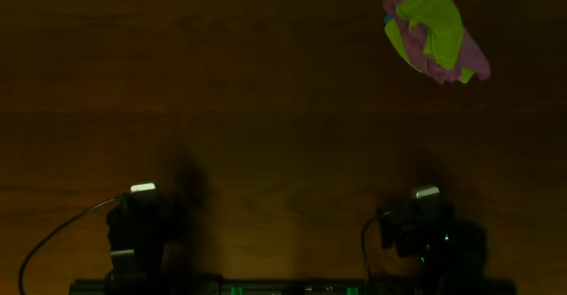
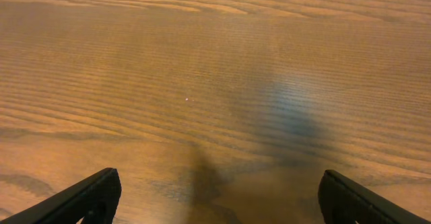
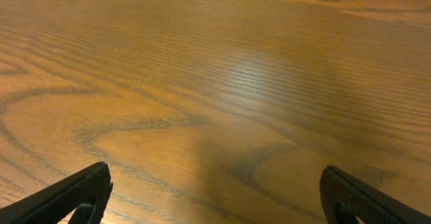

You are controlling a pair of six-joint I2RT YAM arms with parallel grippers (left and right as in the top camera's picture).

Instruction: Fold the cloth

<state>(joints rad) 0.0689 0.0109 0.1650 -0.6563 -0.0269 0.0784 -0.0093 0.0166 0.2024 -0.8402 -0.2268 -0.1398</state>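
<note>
The lime-green square cloth with the white tag lies crumpled with a purple cloth at the far right back of the table. My left gripper (image 1: 142, 190) rests near the table's front edge on the left. In the left wrist view its jaws (image 2: 219, 187) are wide apart over bare wood, with nothing between them. My right gripper (image 1: 426, 194) rests near the front edge on the right. In the right wrist view its jaws (image 3: 215, 180) are also wide apart and empty over bare wood.
A crumpled bundle of a purple cloth (image 1: 477, 62) and a yellow-green cloth (image 1: 436, 25) lies at the far right back of the dark wooden table (image 1: 266, 109), close to its rear edge. Black cables trail from both arms at the front.
</note>
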